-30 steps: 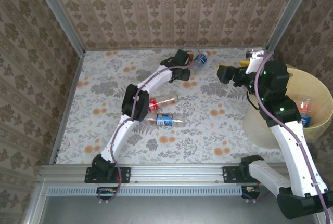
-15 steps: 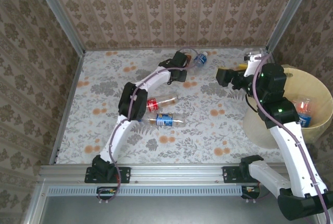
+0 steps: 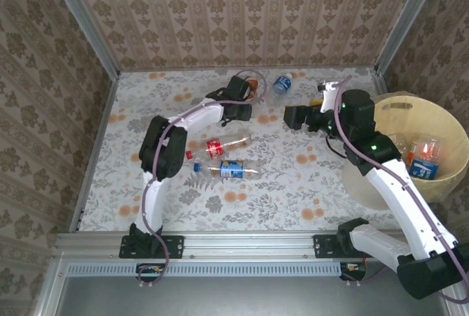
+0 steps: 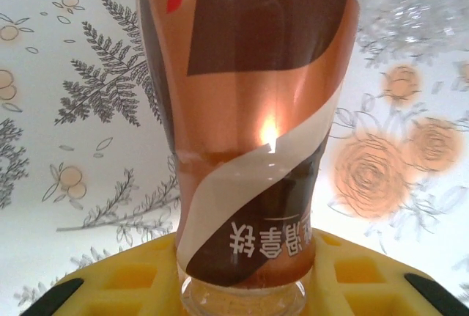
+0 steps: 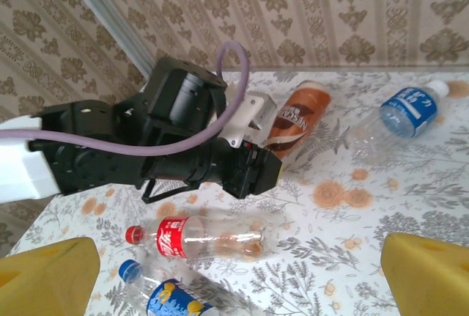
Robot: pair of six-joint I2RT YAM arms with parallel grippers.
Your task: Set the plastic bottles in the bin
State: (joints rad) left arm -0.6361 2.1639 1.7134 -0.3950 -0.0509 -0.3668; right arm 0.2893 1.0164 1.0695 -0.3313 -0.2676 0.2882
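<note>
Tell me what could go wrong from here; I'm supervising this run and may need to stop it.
The left gripper is shut on the brown-labelled bottle near one end, so its long body might swing or slip when lifted.
The open right gripper hangs between that bottle and the bin; carrying it across could clip the right arm.
The far blue-labelled bottle nearby might get knocked.

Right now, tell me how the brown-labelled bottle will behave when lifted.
The brown-labelled bottle is probably slippery: its glossy sleeve shows glare. Held at one end by the left pincer, it may pivot. Round-bodied, it would likely roll if released.
</note>
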